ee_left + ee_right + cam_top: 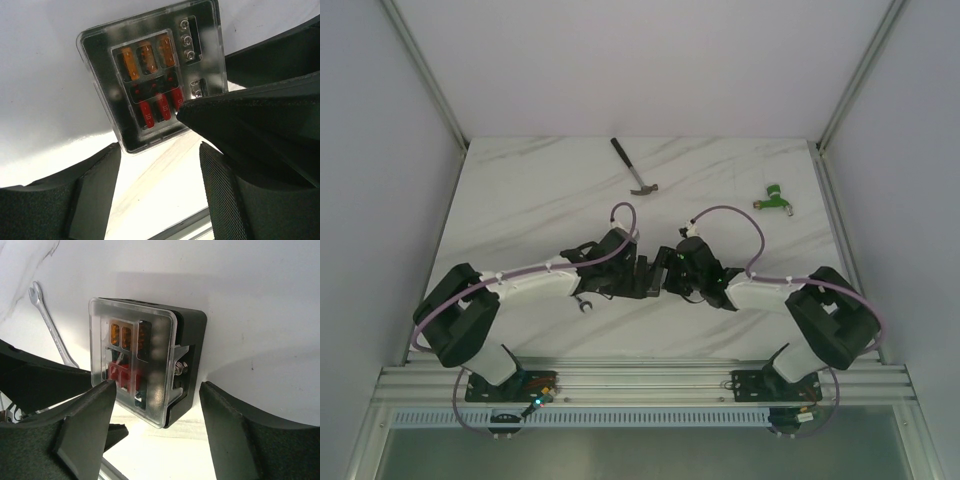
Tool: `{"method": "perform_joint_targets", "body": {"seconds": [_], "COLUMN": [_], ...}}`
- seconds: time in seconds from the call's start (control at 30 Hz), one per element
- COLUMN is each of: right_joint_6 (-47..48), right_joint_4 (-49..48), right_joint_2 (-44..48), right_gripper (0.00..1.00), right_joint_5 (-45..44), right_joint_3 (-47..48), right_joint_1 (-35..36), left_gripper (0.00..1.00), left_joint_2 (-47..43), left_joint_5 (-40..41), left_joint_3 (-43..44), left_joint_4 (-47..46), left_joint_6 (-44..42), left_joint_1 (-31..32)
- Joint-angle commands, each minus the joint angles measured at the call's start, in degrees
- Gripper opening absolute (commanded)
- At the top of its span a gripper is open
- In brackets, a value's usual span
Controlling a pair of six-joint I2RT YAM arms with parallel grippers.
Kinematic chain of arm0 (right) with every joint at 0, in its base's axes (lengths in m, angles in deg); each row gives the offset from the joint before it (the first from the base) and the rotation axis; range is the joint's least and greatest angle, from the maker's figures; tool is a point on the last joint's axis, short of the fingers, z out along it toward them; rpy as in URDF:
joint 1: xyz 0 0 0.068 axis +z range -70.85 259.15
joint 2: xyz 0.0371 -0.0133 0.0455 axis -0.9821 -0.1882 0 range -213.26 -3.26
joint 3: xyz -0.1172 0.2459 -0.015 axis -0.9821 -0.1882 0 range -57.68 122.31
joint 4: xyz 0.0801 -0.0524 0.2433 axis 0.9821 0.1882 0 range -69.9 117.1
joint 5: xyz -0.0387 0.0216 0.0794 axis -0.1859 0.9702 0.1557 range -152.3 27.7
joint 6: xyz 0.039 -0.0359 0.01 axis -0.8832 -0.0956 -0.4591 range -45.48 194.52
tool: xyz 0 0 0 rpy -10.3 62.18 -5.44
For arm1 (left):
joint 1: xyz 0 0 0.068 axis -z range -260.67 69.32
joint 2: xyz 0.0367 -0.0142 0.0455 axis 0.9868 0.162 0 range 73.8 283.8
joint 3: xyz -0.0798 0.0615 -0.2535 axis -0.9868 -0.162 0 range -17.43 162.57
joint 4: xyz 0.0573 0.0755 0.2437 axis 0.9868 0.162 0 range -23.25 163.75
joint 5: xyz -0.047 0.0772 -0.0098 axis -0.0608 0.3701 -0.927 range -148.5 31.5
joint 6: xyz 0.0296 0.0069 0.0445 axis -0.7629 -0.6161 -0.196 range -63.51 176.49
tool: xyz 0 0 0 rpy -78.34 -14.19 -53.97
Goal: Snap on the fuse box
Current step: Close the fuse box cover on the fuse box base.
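Observation:
The fuse box (152,85) is a small black square box with orange and red fuses under a clear cover. It lies on the white marble table between my two grippers, at the centre of the top view (651,284). My left gripper (160,195) is open and empty, just short of the box's near edge. My right gripper (155,415) is open, its fingers (90,420) on either side of the box's near corner (145,360). One right finger (250,115) overlaps the box's right side in the left wrist view. The cover sits on the black base.
A wrench (50,332) lies beside the box, near the left arm in the top view (585,303). A hammer (635,168) lies at the back middle. A green-and-red connector piece (775,197) lies at the back right. Metal rails edge the table.

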Motion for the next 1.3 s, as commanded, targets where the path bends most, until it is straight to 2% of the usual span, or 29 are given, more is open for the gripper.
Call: {"method": "perform_joint_targets", "body": {"seconds": [0.0, 0.3, 0.5, 0.57, 0.73, 1.0, 1.27], "right_joint_6": [0.8, 2.6, 4.6, 5.1, 6.0, 8.9, 9.6], "right_joint_4": [1.0, 6.0, 13.3, 14.9, 17.8, 20.0, 25.5], "right_joint_2": [2.7, 5.4, 6.3, 6.1, 6.5, 11.6, 4.7], "right_gripper": [0.76, 0.77, 0.77, 0.76, 0.76, 0.77, 0.74], "right_joint_5": [-0.5, -5.1, -10.7, -11.8, -14.0, -16.0, -19.5], "right_joint_3": [1.7, 0.7, 1.7, 2.2, 2.7, 3.3, 6.5], "right_joint_1": [1.4, 1.1, 0.9, 0.9, 0.9, 0.6, 0.6], "left_gripper": [0.74, 0.74, 0.6, 0.55, 0.5, 0.49, 0.49], "left_joint_2": [1.0, -6.8, -12.2, -11.4, -6.1, -2.3, 0.6], "left_joint_5": [1.7, 4.0, 9.3, 10.0, 9.7, 8.5, 8.9], "left_joint_3": [3.3, 1.8, -1.6, -2.5, -2.5, -1.6, -1.3], "left_joint_4": [1.8, 3.0, 5.0, 5.3, 4.4, 1.9, 1.2], "left_joint_6": [-1.5, -0.6, -0.9, -1.2, -2.0, -2.5, -2.9], "left_joint_1": [1.1, 0.4, -3.7, -5.1, -5.9, -5.9, -5.9]}}
